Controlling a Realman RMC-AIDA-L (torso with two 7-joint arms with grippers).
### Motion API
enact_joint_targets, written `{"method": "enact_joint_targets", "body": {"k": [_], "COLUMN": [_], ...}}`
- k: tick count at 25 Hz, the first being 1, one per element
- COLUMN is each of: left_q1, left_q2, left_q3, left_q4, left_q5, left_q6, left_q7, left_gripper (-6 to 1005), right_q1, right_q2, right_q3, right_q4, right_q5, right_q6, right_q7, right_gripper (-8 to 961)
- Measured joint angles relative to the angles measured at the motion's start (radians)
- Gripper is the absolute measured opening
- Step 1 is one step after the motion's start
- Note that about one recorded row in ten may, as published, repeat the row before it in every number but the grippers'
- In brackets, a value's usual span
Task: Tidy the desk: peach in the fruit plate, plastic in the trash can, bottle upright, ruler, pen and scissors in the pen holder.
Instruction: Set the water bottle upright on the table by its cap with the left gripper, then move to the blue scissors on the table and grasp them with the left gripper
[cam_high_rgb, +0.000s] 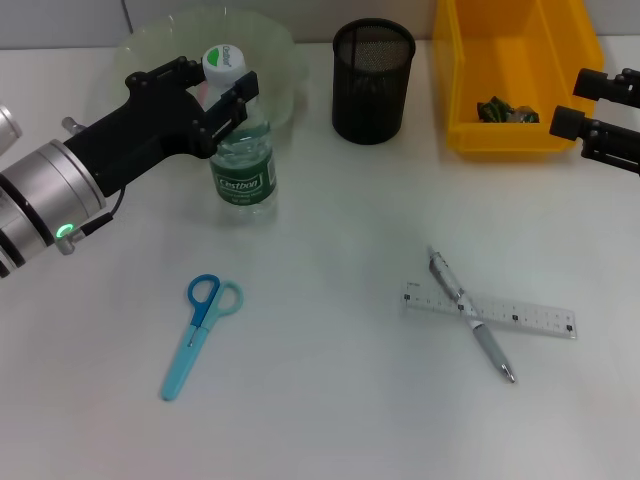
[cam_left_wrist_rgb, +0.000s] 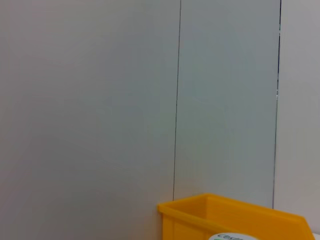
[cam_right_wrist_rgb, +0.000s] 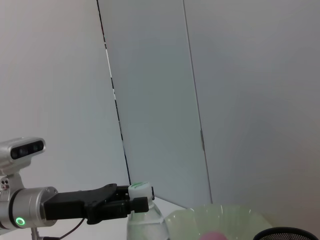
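**Head view: one bottle upright, three tools loose**

Left gripper (cam_high_rgb: 222, 88) fingers straddle the neck of one standing bottle (cam_high_rgb: 243, 170), seemingly clamped. Right gripper (cam_high_rgb: 585, 105) hovers spread beside one yellow bin (cam_high_rgb: 455, 70). One pair of scissors (cam_high_rgb: 198, 332), one pen (cam_high_rgb: 472, 316) crossing one ruler (cam_high_rgb: 530, 319), one pen holder (cam_high_rgb: 372, 80).

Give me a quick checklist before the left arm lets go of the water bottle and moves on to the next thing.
1. Water bottle upright on the table: ok, it stands vertical.
2. Left gripper around the bottle's neck, just under the cap: ok; how firmly it grips, cannot tell.
3. Scissors in the pen holder: not ok, they lie on the table.
4. Pen and ruler in the holder: not ok, they lie crossed on the table.
5. Plastic in the yellow bin: ok, a dark crumpled piece lies inside.
6. Right gripper out of the way: ok, beside the bin.
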Motion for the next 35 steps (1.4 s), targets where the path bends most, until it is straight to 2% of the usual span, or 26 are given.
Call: {"method": "enact_joint_targets", "body": {"k": [3, 8, 17, 27, 35], "left_q1": [0.0, -0.002, 0.004, 0.01, 0.034], "left_q2": [-0.002, -0.001, -0.001, 0.001, 0.001], "left_q3": [0.0, 0.0, 0.0, -0.01, -0.043], "left_q4": [0.0, -0.007, 0.001, 0.002, 0.015], "left_q5": [0.0, 0.0, 0.0, -0.003, -0.006], "left_q6": [-0.002, 0.0, 0.015, 0.05, 0.2], "left_q7": [0.001, 0.001, 0.003, 0.01, 0.013], "left_gripper": [443, 625, 737, 738, 737], "right_q1": [0.001, 0.004, 0.004, 0.005, 0.007], "right_q2": [0.0, 0.0, 0.0, 0.0, 0.0], "right_q3": [0.0, 0.0, 0.0, 0.0, 0.0], "right_q4": [0.0, 0.0, 0.002, 0.008, 0.019], "right_q5": [0.0, 0.0, 0.0, 0.0, 0.0], "right_q6": [-0.001, -0.002, 0.0, 0.001, 0.002], "right_q7": [0.0, 0.0, 0.0, 0.0, 0.0], "right_gripper": [621, 621, 621, 622, 622]}}
